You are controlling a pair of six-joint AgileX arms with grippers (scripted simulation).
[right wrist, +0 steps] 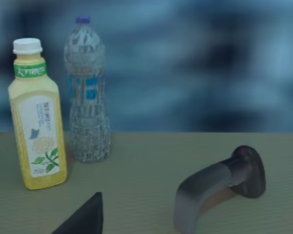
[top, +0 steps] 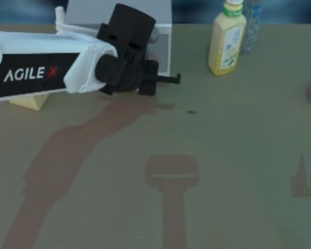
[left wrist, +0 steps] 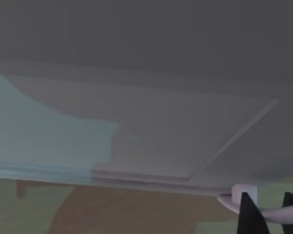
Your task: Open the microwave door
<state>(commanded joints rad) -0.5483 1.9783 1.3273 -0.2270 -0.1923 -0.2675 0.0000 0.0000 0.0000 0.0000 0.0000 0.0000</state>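
Counter (top: pixel 223 155): olive-tan, carries everything; arm shadows fall across its middle and lower left.

Left arm (top: pixel 36 70): white AgileX link comes in from 9 o'clock of the top view and ends at the black wrist at about 11 o'clock, right in front of the microwave.

Microwave (top: pixel 163 44): light grey box at 12 o'clock, back edge of the counter. The arm and wrist cover most of it from above; only the roof and right front corner show. Microwave door (left wrist: pixel 136 136): fills the left wrist view at close range, greyish translucent pane with a pale frame, teal tint on one side. How far it is swung I cannot tell. Pale bar handle (left wrist: pixel 244 192) sits at the door's edge.

Left gripper (left wrist: pixel 268 214): at the door's handle edge, dark fingers (left wrist: pixel 248 214) standing apart either side of the pale bar, not clamped that I can see; reads as spread.

Around it: yellow juice bottle (top: pixel 226 39) with white cap, upright at 1 o'clock, near the microwave's right side but apart from it. Clear water bottle (top: pixel 251 23) just behind and beside it. Tan block (top: pixel 30 101) at 9 o'clock, partly under the arm. Dark curved handle-like object (right wrist: pixel 219 187) at 3 o'clock, near the counter's right edge.

Right gripper (right wrist: pixel 83 219): parked off the right side; only one dark fingertip shows in the right wrist view, so whether it is spread or closed I cannot tell.
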